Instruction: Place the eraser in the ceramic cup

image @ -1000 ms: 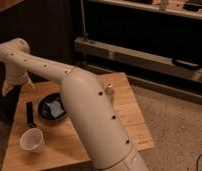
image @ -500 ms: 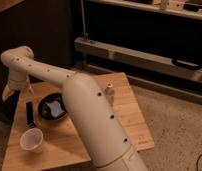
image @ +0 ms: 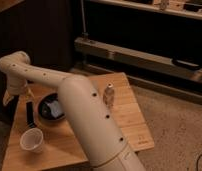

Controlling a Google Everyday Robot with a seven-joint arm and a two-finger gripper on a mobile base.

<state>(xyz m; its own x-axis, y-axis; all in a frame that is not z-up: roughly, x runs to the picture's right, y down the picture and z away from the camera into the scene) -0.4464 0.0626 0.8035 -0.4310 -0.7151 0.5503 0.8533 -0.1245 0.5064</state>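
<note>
Claw (image: 14,95): at the far-left corner of the counter (image: 130,121), hanging downward from a sharply bent wrist, over the left edge. Apart or together: apart.

Arm (image: 84,115): cream-coloured, thick, rising from the near edge and sweeping across the middle of the counter toward the far-left corner, then folding down at the elbow to the claw.

Eraser (image: 30,114): long black bar lying flat on the wood beside the left edge, running from far to near. Far end just near-side and right of the claw, with no clear grip on it. Just left of the black bowl, outside the cup.

Ceramic cup (image: 32,140): white, handleless, upright with mouth upward, at the near-left corner. Just beyond the eraser's near end, close to it but apart.

Black bowl (image: 50,108): round, dark, between the eraser and the arm, partly covered by the arm on its right side. Pale glint inside, nature unclear.

Small pale bottle (image: 109,96): upright, right of the arm, toward the far-right part of the counter, well apart from cup and eraser.

Counter: light wooden top, grain running across, right half bare.

Surroundings: speckled floor (image: 176,127) to the right, dark metal shelving (image: 144,56) along the far side.
</note>
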